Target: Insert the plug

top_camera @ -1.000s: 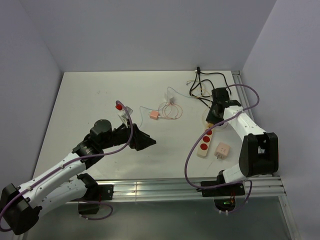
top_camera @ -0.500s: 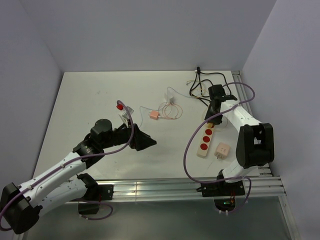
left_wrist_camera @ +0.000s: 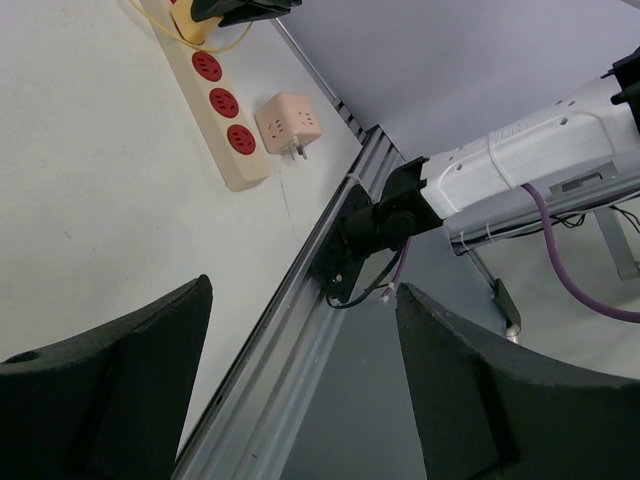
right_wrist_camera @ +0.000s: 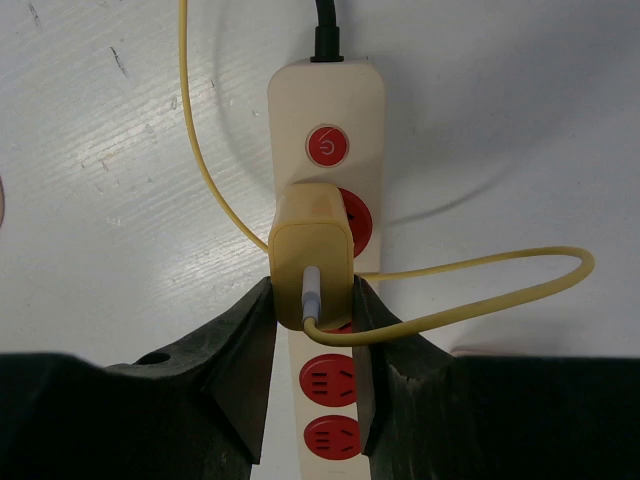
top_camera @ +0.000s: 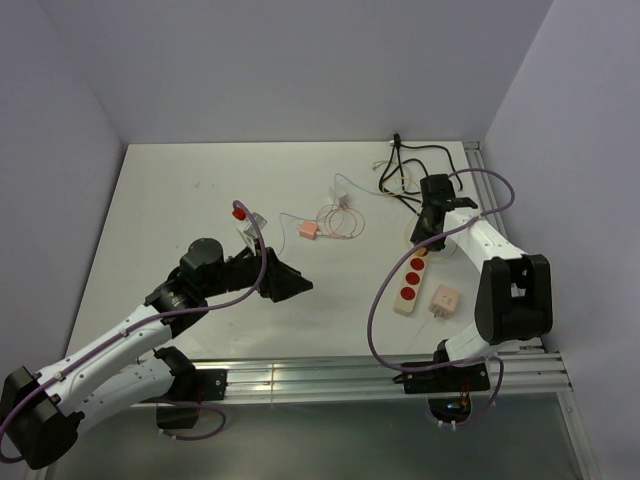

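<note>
A cream power strip (right_wrist_camera: 330,140) with red sockets lies on the white table; it also shows in the top view (top_camera: 411,282) and the left wrist view (left_wrist_camera: 215,95). My right gripper (right_wrist_camera: 312,300) is shut on a yellow plug (right_wrist_camera: 312,250) with a yellow cable (right_wrist_camera: 480,290), held over the strip's first socket beside the red switch (right_wrist_camera: 327,147). In the top view the right gripper (top_camera: 430,222) sits at the strip's far end. My left gripper (top_camera: 290,283) is open and empty, hovering over the table's middle-left.
A pink cube adapter (top_camera: 444,300) lies right of the strip. Black cables (top_camera: 405,170) tangle at the back right. A pink charger (top_camera: 306,231) with coiled cable lies mid-table. An aluminium rail (top_camera: 380,375) runs along the near edge.
My right gripper shifted slightly at the strip's far end, holding the plug. The left arm has not moved.
</note>
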